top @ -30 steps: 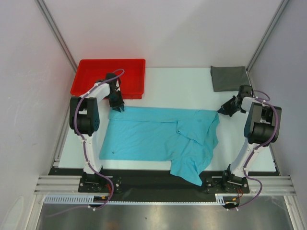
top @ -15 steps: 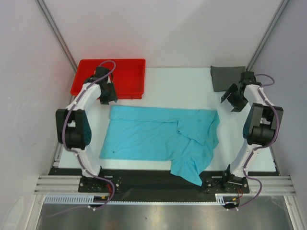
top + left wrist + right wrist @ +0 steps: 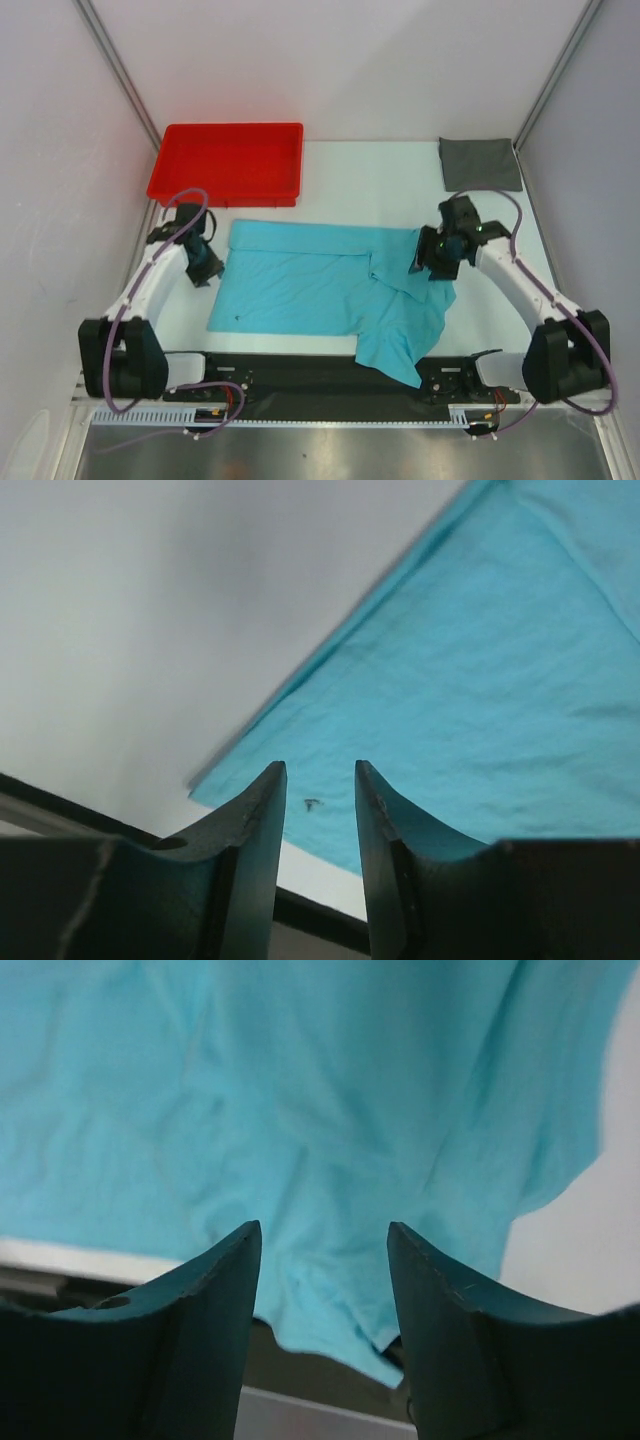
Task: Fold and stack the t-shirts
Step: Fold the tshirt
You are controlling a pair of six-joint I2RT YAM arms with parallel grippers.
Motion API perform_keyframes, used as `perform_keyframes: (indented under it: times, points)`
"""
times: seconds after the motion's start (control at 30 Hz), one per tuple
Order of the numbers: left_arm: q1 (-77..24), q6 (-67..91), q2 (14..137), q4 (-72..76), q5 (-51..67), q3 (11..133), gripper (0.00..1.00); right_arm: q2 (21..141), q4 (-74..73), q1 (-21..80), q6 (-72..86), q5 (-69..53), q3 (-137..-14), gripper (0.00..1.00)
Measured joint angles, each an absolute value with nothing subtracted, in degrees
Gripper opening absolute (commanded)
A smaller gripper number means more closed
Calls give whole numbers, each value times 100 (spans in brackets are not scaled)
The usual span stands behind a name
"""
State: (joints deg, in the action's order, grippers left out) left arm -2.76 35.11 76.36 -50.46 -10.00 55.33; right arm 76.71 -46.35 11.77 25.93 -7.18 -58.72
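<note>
Right now both of my grippers are open and hold nothing. My left gripper (image 3: 204,268) hangs just beside the left edge of the turquoise t-shirt (image 3: 300,282), and my right gripper (image 3: 426,262) is above its rumpled right side, where the cloth lies doubled over. The shirt is spread across the middle of the table (image 3: 370,190) with one flap drooping over the near edge. The dark grey t-shirt (image 3: 480,163) sits folded in the far right corner, well apart. I judge the fold barely begun, so the step in hand is getting two clean grips. My left wrist view shows what I take for the near left corner just beside my fingertips, so I would come down on the hem close to that corner and pinch both layers. On the right I cannot tell how many layers lie under my fingers, so I would aim for a clear edge rather than the middle of the heap. Then I would lift both sides together, low and taut, so the drooping flap does not drag the shirt off the table.
</note>
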Motion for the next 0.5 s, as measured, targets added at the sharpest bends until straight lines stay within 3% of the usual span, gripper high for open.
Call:
perform_keyframes:
  times: [0.13, 0.2, 0.27, 0.5]
  points:
    - [454, 3983, 6838, -5242, -976, 4814, 30, 6829, -4668, 1975, 2888, -1153, -4950, 48]
    - [744, 4156, 6733, -5332, -982, 4628, 29, 6442, -4737, 2270, 3070, -1313, -4624, 47]
    - [1000, 4364, 6753, -5308, -891, 4407, 21, 6104, -4823, 2432, 3242, -1413, -4431, 46]
    - [1341, 4606, 7216, -5290, -517, 3894, 28, 5513, -4877, 2499, 3658, -1621, -4372, 47]
